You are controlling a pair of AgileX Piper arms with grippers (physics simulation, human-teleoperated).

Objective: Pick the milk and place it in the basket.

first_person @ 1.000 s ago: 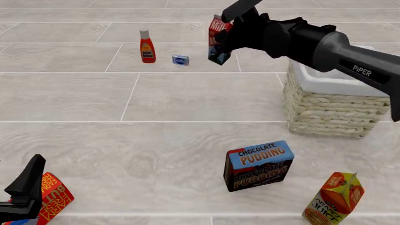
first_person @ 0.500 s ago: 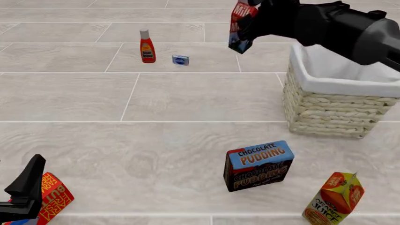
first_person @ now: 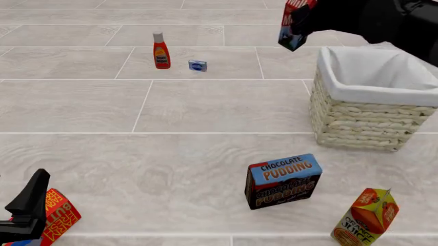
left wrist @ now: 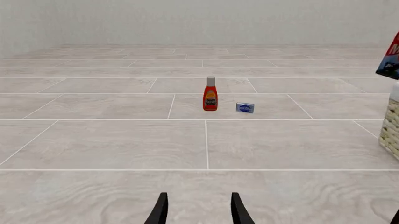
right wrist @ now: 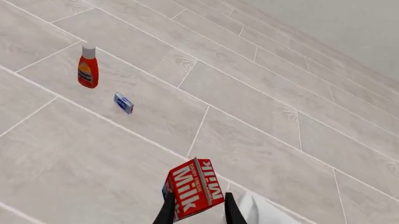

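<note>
The milk (first_person: 293,26), a small carton with a red and white top and a dark blue base, hangs tilted high in the air just left of the basket's far left corner. My right gripper (first_person: 306,19) is shut on it. The right wrist view shows the milk (right wrist: 193,186) between the two fingers, with the basket's white liner (right wrist: 259,209) just beyond. The basket (first_person: 370,115), pale wicker with a white cloth liner, stands at the right. A corner of the milk (left wrist: 390,57) also shows in the left wrist view. My left gripper (left wrist: 196,211) is open low at the near left, holding nothing.
A red bottle with a white cap (first_person: 161,50) and a small blue packet (first_person: 198,65) stand at the far middle. A chocolate pudding box (first_person: 283,180) and an orange juice carton (first_person: 365,218) sit near front right. A red box (first_person: 56,215) lies beside the left gripper.
My right arm has carried the milk rightward and slightly up, from the far middle toward the basket's left rim. The left arm has stayed still.
</note>
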